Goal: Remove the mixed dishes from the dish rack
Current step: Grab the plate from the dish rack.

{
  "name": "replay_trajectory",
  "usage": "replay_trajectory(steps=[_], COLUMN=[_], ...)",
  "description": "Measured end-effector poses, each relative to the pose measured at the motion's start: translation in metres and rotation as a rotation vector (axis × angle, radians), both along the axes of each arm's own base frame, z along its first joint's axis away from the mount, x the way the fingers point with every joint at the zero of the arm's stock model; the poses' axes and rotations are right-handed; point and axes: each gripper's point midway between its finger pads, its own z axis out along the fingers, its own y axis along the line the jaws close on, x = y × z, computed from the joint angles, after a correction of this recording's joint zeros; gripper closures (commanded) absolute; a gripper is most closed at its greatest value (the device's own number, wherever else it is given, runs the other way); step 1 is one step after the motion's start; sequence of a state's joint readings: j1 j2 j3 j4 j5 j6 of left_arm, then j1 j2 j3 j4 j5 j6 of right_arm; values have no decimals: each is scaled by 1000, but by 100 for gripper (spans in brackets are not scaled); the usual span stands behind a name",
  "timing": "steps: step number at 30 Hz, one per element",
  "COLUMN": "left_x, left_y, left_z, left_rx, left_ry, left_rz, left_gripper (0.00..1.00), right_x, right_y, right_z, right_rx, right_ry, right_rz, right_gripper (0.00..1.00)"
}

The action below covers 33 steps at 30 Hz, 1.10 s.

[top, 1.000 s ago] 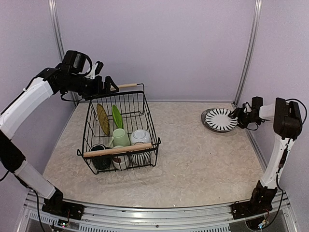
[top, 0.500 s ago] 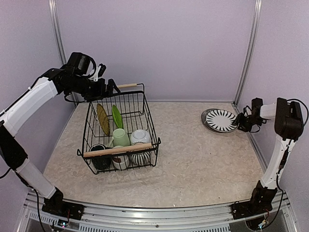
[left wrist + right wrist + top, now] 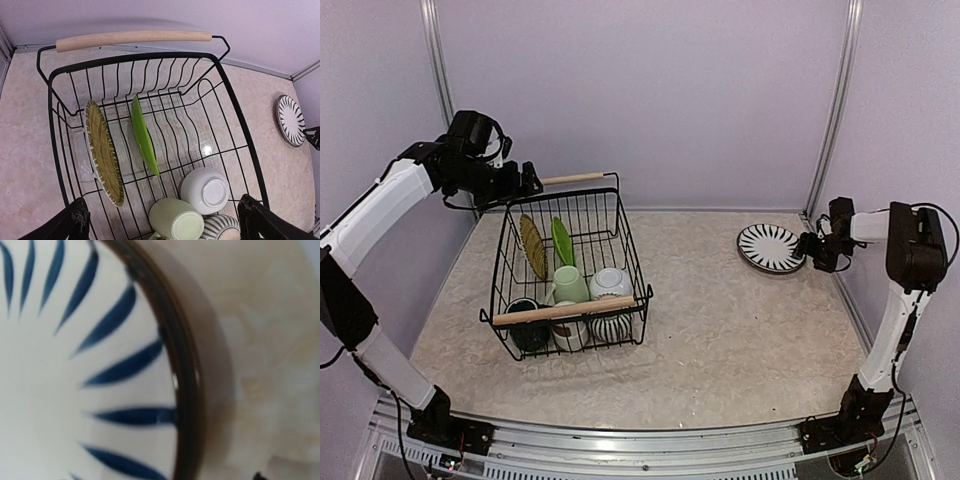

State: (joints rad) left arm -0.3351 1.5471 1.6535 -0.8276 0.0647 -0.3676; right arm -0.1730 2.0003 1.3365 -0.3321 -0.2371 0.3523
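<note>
At the far left the left gripper (image 3: 528,177) hangs above the back end of the dish rack (image 3: 633,262), claw spread wide and gripping nothing. The rack, a black wire basket with a pale wooden bar handle (image 3: 132,39) at the far end and another (image 3: 565,310) at the near end, sits on the left half of the mottled beige table (image 3: 720,330). Inside it, from the left, a straw-coloured woven plate (image 3: 103,152) stands on edge in the wires. Just beside it a lime-green plate (image 3: 144,135) also stands on edge, tilted. Nearer the front a pale green mug (image 3: 175,220) lies next to a white bowl (image 3: 205,190) turned bottom up, with a striped mug (image 3: 220,229) below them. A dark mug (image 3: 525,325) sits in the near-left corner under the handle. Well apart, at the far right of the table, the striped plate (image 3: 770,247) lies flat, out of the rack. It is white with dark blue radial strokes and a brown rim. The right gripper (image 3: 812,245) is level with the plate's right edge. That claw is spread; whether it touches the rim cannot be told.
</note>
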Motion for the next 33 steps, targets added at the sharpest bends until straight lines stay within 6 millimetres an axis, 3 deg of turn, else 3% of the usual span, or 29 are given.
replay_trajectory(steps=[5,12,17,22,28,33], left_x=[11,31,38,44,54,59], left_y=[15,23,31,35,39,44], left_z=[-21,-78,-100,-114,-136,-155], left_rx=[33,122,154,156,170,206], left_ry=[53,177,222,246,274,308], left_rz=[51,109,158,186,219,261], left_gripper=[10,15,23,39,60,69], right_x=[-33,-79,-104,-137,-150,-162], right_y=[-5,-3,-16,-40,-25,-14], right_z=[22,94,133,151,165,175], right_rx=[-69,-150,-245,-354,-299,-258], right_ry=[-13,-154,-232,-256,-326,-387], right_rz=[-16,-25,-88,-227,-192,-170], right_gripper=[11,0,0,0,0,0])
